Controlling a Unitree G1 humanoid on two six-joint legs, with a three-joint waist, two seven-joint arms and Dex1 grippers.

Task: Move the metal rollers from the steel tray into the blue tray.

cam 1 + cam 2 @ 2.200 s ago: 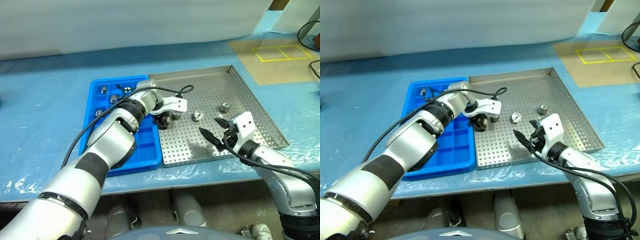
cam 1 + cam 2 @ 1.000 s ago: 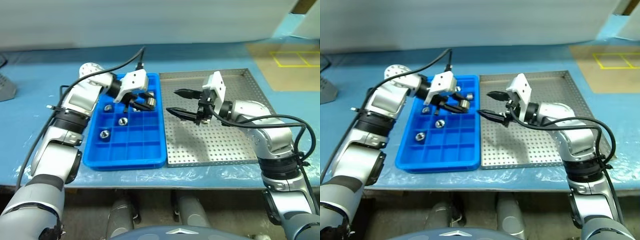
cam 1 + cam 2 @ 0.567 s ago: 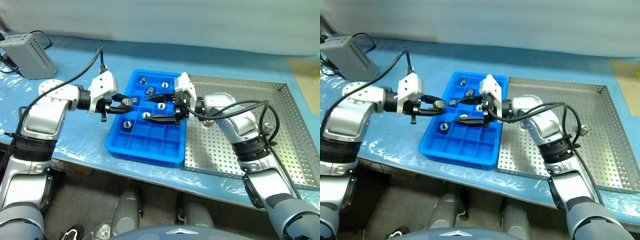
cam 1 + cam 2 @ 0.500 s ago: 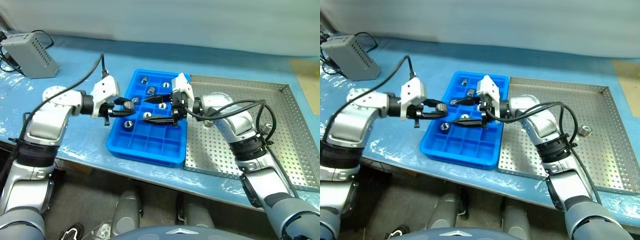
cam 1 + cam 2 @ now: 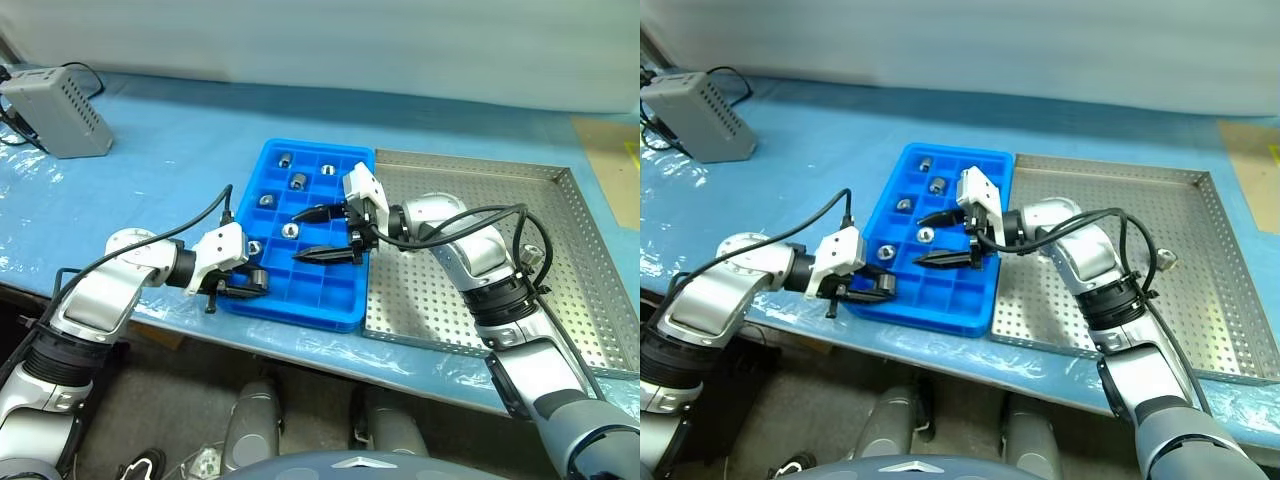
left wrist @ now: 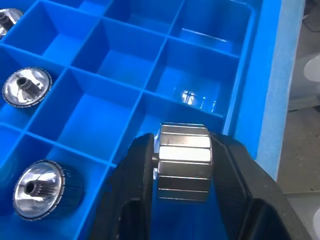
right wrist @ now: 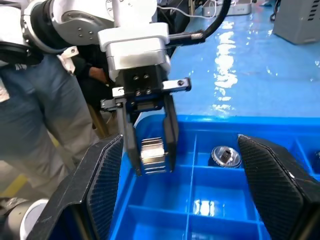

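Over the blue tray's [image 5: 340, 300] near corner, we are pinching a metal roller [image 6: 183, 161] in our left gripper [image 5: 255, 283]; several rollers are sitting in compartments, some remain on the steel tray [image 5: 560, 330], and our right gripper [image 5: 322, 233] is hanging wide and empty.

blue tray [image 5: 345, 300]: bright blue plastic, grid of small square compartments, lies flat on the blue-covered table, long side touching the steel tray [image 5: 560, 300] on its right. Steel tray: large, shallow, silver, perforated floor, low rim; some small metal rollers [image 5: 527, 252] left, one near its right side. Several shiny silver rollers sit singly in blue tray compartments, e.g. [image 5: 285, 159], [image 5: 299, 181], [image 5: 266, 201], [image 5: 289, 230], hollow centres up or tilted. One more faceted silver roller [image 6: 183, 161] is pinched between black fingers, just over a near-corner compartment of the blue tray
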